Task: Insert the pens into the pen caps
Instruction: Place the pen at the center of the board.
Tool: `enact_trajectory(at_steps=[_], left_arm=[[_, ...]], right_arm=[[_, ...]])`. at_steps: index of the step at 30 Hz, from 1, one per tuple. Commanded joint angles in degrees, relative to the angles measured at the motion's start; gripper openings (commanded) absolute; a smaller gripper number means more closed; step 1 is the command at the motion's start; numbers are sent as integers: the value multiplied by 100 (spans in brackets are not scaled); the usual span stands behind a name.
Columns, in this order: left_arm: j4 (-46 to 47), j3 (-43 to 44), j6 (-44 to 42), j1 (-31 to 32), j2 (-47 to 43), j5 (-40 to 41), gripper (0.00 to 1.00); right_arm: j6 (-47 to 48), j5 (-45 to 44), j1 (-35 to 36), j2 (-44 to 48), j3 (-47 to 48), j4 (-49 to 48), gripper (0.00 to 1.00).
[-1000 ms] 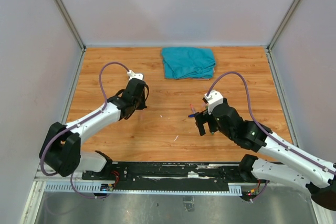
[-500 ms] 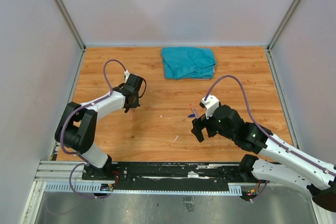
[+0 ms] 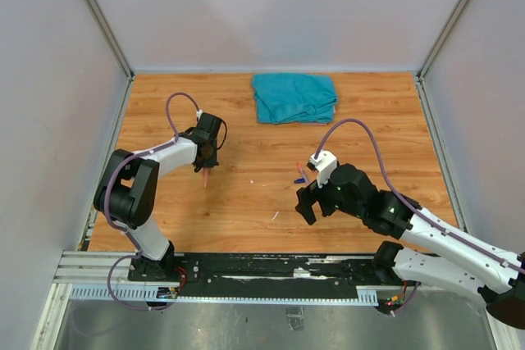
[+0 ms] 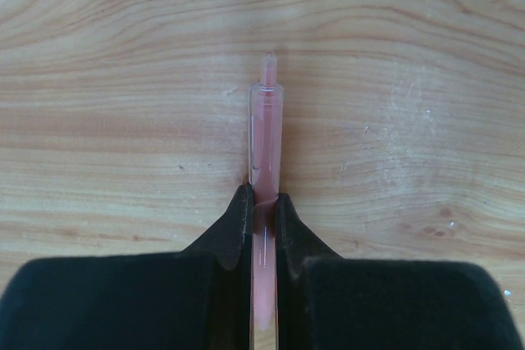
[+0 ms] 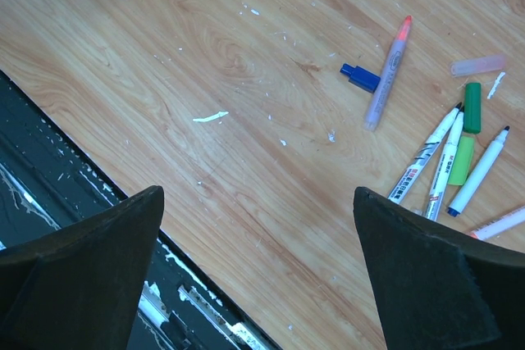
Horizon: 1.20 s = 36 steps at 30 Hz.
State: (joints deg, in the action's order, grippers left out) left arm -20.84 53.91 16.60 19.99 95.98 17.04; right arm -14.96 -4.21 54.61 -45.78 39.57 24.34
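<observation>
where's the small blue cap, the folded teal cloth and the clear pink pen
small blue plastic cap (image 5: pixel 361 78), right wrist view, its middle
folded teal cloth (image 3: pixel 295 97), top external view, its centre
clear pink plastic pen (image 4: pixel 266 145), left wrist view, mid-barrel

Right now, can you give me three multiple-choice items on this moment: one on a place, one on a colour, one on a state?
1. Where does the cloth lie?
A. at the far edge of the table, near its middle
B. at the near left corner
C. under the right arm

2. What colour is the loose cap beside the orange-tipped pen?
A. yellow
B. blue
C. black

3. What is the left end effector doing?
A. open and empty
B. out of view
C. shut on a pink pen

Answers: 1 A, the top view shows it at the far edge; 2 B, the right wrist view shows it blue; 3 C, the left wrist view shows it clamped on the barrel.
</observation>
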Motion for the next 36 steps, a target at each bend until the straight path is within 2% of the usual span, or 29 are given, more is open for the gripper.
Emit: enact_trajectory(at_steps=[1,4,14,23,31,36], left_arm=[[141,117,-98,-35,206,-338,4],[134,145,-82,-41,285,-315,6],[177,91,-69,-62,287,-333,25],[144,80,-105,-63,132,-336,30],[20,236,-141,-58,-699,-602,38],[-102,270,-131,-56,-1503,-853,39]], right_arm=[[72,104,41,-76,-32,-78,98],[68,104,41,-114,-27,-69,99],[72,61,41,-151,7,-42,99],[70,-28,41,-160,63,-13,99],[90,-1091,33,-181,413,376,99],[-27,-1665,-6,-582,789,904,99]])
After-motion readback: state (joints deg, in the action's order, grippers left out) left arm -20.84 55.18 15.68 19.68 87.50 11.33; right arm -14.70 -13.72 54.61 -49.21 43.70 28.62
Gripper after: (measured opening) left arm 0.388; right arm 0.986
